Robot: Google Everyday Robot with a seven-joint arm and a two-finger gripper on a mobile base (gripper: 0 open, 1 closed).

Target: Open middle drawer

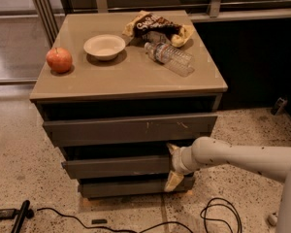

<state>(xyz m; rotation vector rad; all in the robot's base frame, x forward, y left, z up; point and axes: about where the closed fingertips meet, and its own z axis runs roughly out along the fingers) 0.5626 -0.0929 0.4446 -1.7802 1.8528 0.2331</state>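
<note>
**Gripper straddles drawer's right end**

The middle drawer (116, 168) sits between the scratched front above and the shortest one below, apparently closed. Rigid, smooth and handle-less, it probably slides stiffly, and its top lip looks the surest hold. The gripper (173, 165) is spread wide, with fingers (173, 180) above and below the front's right end. I cannot tell if they touch it.

Claw (173, 165) at right end of middle drawer (116, 168); apple (59, 59), bowl (105, 46), bottle (168, 58) atop cabinet (126, 76)
</note>
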